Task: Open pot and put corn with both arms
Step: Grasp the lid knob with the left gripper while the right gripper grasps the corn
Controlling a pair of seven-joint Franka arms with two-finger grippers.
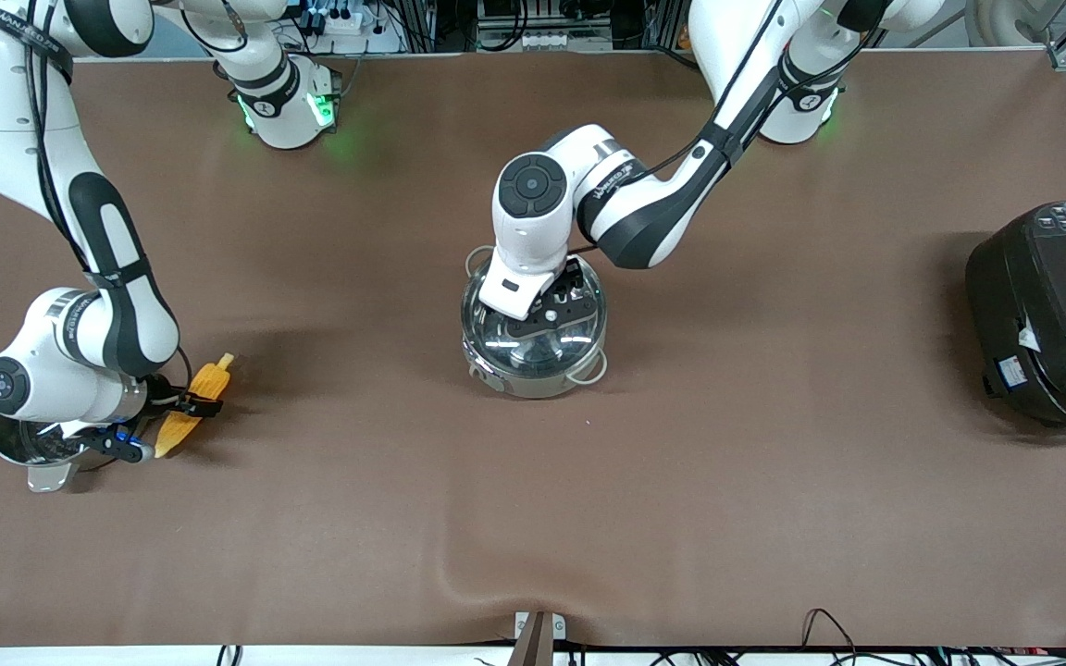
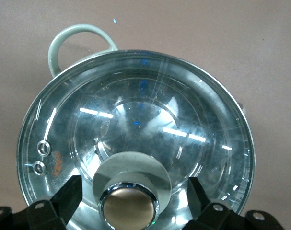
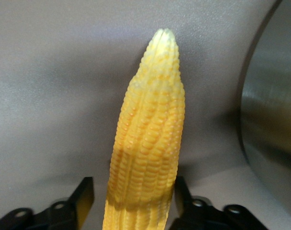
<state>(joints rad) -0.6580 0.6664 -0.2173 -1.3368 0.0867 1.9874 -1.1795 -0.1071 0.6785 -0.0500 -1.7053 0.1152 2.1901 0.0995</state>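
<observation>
Your left gripper [image 2: 131, 199] sits low over the pot [image 1: 533, 356] in the middle of the table, fingers wide on both sides of the lid knob [image 2: 130, 205]; close on it, then lift straight up. Your right gripper [image 3: 131, 201] is partly open around the corn [image 3: 145, 148], which lies on the table beside another steel pot [image 1: 19, 444], with a gap on one side. Close gently so the corn does not roll.

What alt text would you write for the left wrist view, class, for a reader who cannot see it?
The left gripper sits low over the pot's clear glass lid, its open fingers either side of the coppery knob without touching it. One pale loop handle sticks out from the pot's rim over the brown table.
</observation>
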